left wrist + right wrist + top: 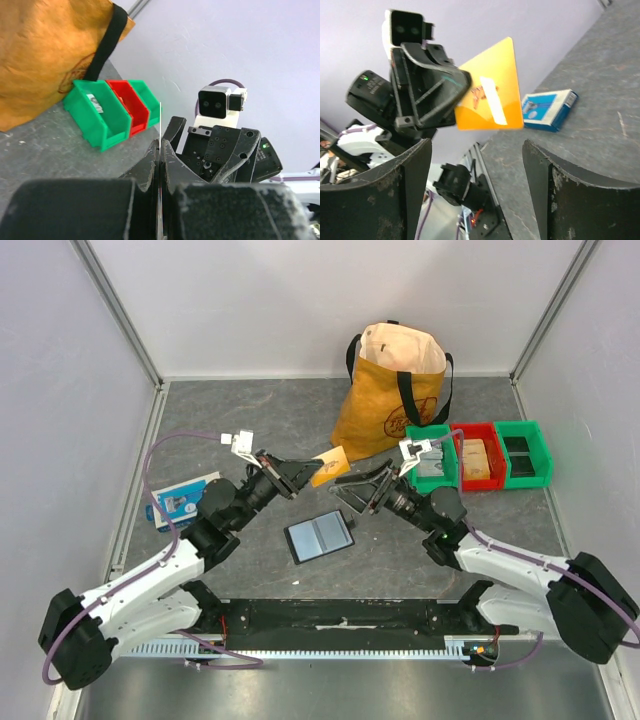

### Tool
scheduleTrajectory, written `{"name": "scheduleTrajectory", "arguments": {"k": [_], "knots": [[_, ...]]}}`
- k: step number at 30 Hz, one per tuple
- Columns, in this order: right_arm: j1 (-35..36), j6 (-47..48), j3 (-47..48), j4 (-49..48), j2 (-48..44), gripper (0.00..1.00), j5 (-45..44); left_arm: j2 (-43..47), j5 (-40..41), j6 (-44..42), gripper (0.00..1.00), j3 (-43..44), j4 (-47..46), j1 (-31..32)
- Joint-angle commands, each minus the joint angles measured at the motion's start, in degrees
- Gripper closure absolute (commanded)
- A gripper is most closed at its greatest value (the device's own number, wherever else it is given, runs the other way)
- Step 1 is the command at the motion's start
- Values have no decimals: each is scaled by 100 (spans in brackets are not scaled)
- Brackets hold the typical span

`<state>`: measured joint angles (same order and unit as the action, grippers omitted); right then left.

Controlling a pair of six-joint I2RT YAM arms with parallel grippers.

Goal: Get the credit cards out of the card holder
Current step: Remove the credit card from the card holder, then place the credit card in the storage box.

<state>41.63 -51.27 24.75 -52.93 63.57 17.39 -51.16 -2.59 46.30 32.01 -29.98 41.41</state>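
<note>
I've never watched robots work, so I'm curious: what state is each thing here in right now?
Left gripper: shut on the orange card, held in the air.
Right gripper: open, empty.
Card holder: lying open, pale cards inside.
Blue-and-white box: lying flat.
Paper bag: upright, mouth open.

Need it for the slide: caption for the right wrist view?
Left gripper holds the orange card up before the open right gripper; blue-and-white box behind.

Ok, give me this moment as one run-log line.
left gripper: shut on orange card, in air | right gripper: open, empty | card holder: open on table, pale cards inside
</note>
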Motion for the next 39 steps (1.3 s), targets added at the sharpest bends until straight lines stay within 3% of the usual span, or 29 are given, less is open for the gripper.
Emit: {"name": "scheduleTrajectory", "arguments": {"k": [1,6,10,13,17,20,24,27,31,33,36,39], "knots": [[196,-305,3,-1447,304,23,-552,-175,206,739,98,-28,-852,183],[267,-516,-14,-2054,674,33,-736,-228,233,793,98,-46,-992,306],[276,-560,-40,-2239,744,48,-842,-210,233,845,98,-90,-1019,324],[276,-534,-67,-2284,710,66,-939,-211,241,933,98,-142,-1036,324],[276,-525,-93,-2301,674,99,-1035,-158,233,986,97,-230,-1028,333],[267,-464,-137,-2153,587,100,-1149,-9,417,916,85,-239,-783,333],[13,-454,-216,-1661,323,100,-1150,412,619,267,48,50,305,280],[-312,-472,-252,-1099,16,100,-1036,624,830,-471,29,621,1692,166],[-751,-122,-7,664,-660,100,-1062,511,743,-1219,13,1411,3337,-316],[-1024,186,257,1702,-950,100,-1167,335,471,-1527,10,1701,3900,-720],[-1638,547,653,3170,-1232,100,-1273,107,68,-1826,4,1958,4481,-1265],[-2603,741,925,4042,-1356,100,-1045,-78,-311,-2098,2,1984,4676,-1731]]}}
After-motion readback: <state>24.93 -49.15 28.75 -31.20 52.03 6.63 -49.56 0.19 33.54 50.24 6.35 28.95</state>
